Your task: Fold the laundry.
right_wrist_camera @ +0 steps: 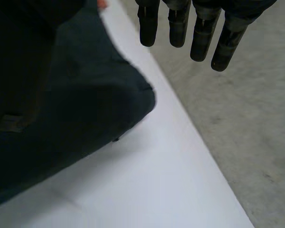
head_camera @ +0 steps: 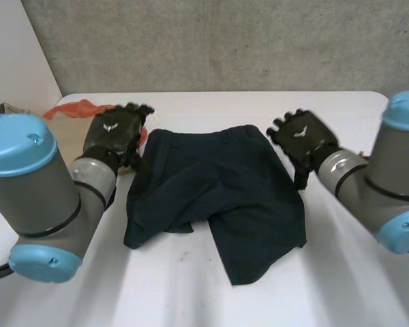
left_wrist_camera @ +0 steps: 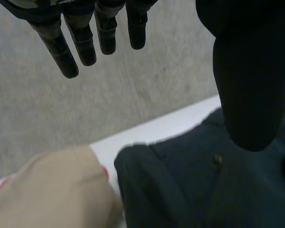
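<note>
left hand [head_camera: 116, 133] hovers at 10 o'clock of the shorts [head_camera: 215, 197], just beside the waistband corner. its fingers [left_wrist_camera: 80, 42] are straight and spread, the thumb stands apart, and nothing is held. right hand [head_camera: 301, 135] hovers at 2 o'clock of the shorts, beside the opposite waistband corner. its fingers [right_wrist_camera: 199, 33] are likewise straight and spread, nothing held.

white table [head_camera: 191, 293]: carries all items.
shorts: dark, at the table's centre, waistband at 12 o'clock, legs toward 6 o'clock. the leg at 7 o'clock is rumpled and tucked under; the leg at 5 o'clock lies flatter.
tan cloth [head_camera: 67, 139]: at 9 o'clock of the left hand, close against the shorts' near corner.
orange piece [head_camera: 78, 107]: at 11 o'clock of the tan cloth.

step in hand, as judged: approach to the waistband; no fold made yet. the next move calls for each hand to descend on its own corner and pinch it cleanly. on the left side, avoid catching the tan cloth.
</note>
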